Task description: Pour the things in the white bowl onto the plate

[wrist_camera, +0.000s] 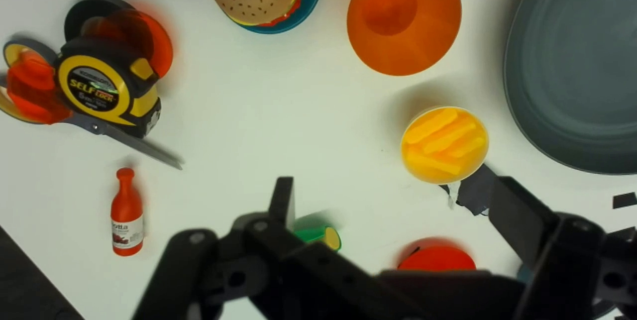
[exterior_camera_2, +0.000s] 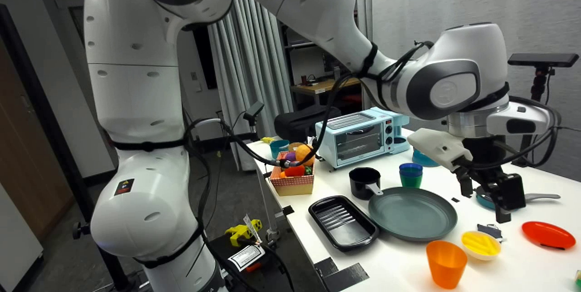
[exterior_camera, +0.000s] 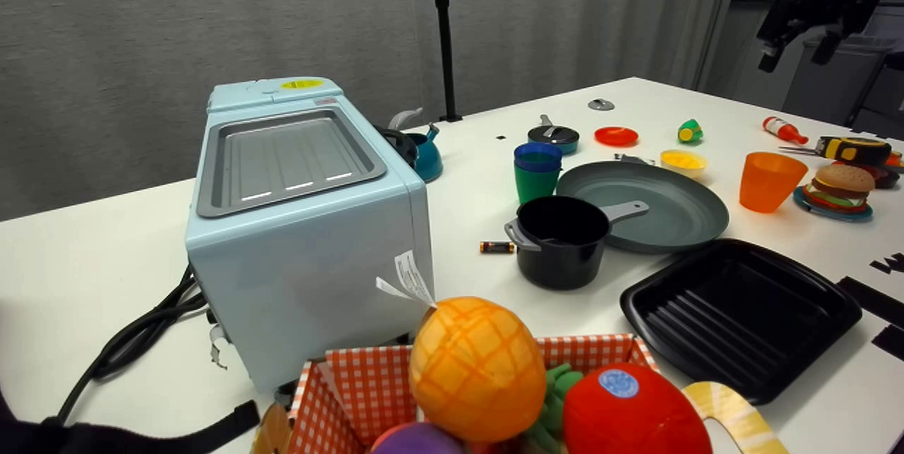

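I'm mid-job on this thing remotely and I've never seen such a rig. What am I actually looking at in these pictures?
The machine is a white robot arm with a black two-fingered gripper at its end. Two pictures are taken from outside the robot; the remaining one is the wrist view, looking down past the gripper's fingers. On the white table stand a white bowl of yellow fry-like sticks and a large grey-green plate, with an orange cup, a black pot and a black ridged tray nearby, among other things. Nothing is held: the jaws stand apart in the air above the table.
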`<action>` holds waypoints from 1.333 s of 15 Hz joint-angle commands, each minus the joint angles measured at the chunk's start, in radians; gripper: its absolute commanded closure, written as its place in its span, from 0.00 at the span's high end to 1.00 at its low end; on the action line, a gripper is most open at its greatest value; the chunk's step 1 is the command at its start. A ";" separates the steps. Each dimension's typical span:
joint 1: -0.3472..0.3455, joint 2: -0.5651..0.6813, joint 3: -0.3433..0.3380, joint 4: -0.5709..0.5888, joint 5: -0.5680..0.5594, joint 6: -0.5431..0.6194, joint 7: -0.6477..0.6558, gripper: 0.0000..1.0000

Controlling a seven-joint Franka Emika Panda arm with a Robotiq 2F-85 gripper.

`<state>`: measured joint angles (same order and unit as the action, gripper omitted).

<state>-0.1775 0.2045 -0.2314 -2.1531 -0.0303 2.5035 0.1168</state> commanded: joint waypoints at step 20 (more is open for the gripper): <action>-0.061 0.565 0.029 0.724 -0.009 -0.450 -0.086 1.00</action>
<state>-0.2281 0.7691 -0.2144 -1.4328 -0.0298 2.0559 0.0268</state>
